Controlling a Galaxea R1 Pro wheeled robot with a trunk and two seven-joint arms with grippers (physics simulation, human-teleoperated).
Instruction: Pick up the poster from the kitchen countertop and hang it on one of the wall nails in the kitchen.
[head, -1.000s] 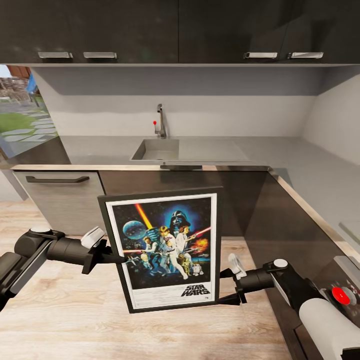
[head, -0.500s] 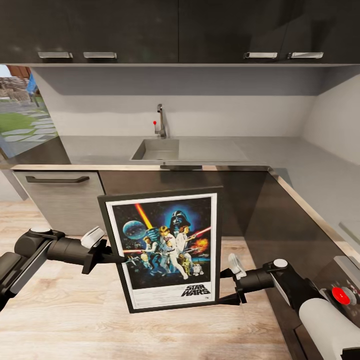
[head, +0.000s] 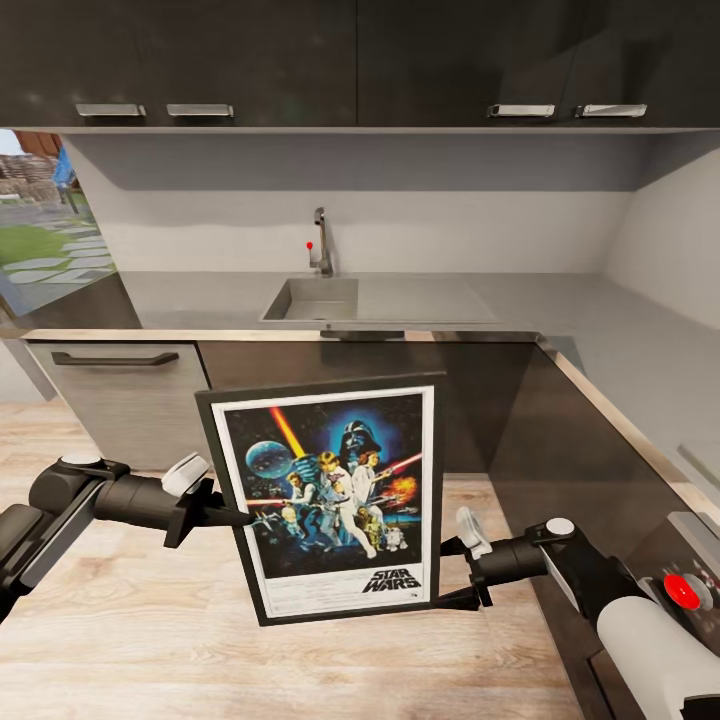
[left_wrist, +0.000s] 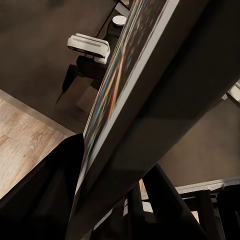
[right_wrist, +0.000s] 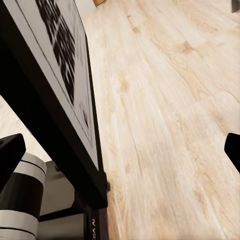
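Over the wooden floor (head: 150, 640), just in front of the dark lower cabinets (head: 400, 375), one poster (head: 330, 495) hangs in the air, upright with a slight tilt, picture side toward the robot; it is off the kitchen countertop (head: 560, 305) and well below it. Left gripper (head: 215, 515): jaws clamped on the poster's left frame edge, about mid-height; in the left wrist view the dark fingers (left_wrist: 42, 200) sit either side of the frame (left_wrist: 150, 115). Right gripper (head: 462, 575): close beside the lower right corner, jaws spread, one dark finger (head: 468, 528) up and the other low near the corner; in the right wrist view the frame (right_wrist: 50, 125) runs past and nothing pinches it, so I judge this one not holding. Handling, as a guess: a stiff flat board, likely light, smooth black frame that could slide or swing when gripped on one side only; a second hold on the opposite edge would steady it before lifting to a wall. The face looks glossy, so better to keep fingers on the frame. Count: one poster, two grippers, one sink (head: 312, 298), one tap (head: 321, 242), four handles on the upper cabinets (head: 300, 60), one long handle (head: 113, 358) on the lower drawer front. No wall nail can be made out from here.
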